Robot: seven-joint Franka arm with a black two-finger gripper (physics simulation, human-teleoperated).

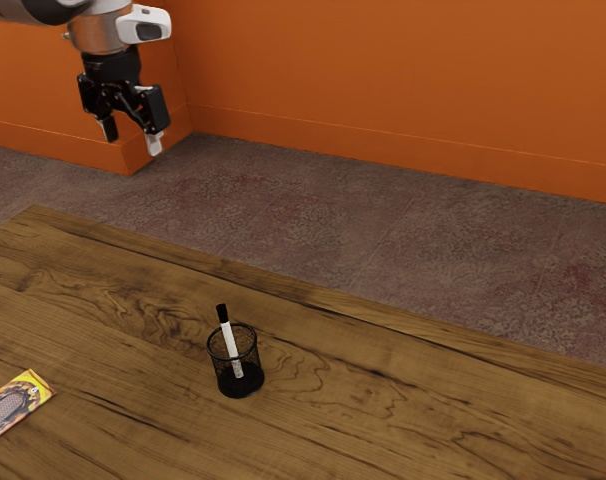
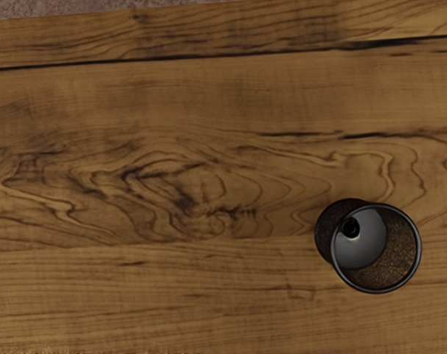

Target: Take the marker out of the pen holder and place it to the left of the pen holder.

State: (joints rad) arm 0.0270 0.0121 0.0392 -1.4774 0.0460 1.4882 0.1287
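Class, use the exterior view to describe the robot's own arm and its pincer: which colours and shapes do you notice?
The arm is rounded and pale grey, with a silvery cylindrical section and a white bulge bearing dark inset markings. The pincer is black and angular, with two fingers; one fingertip looks whitish.

You can read no text, brand, number or sign in either view. For reference, note the printed packet (image 1: 13,406) lying flat on the table (image 1: 133,420), at the exterior view's left edge. Its face carries a coloured print and a small pale mark near one corner (too small for you to make out as a letter, a figure or a logo).
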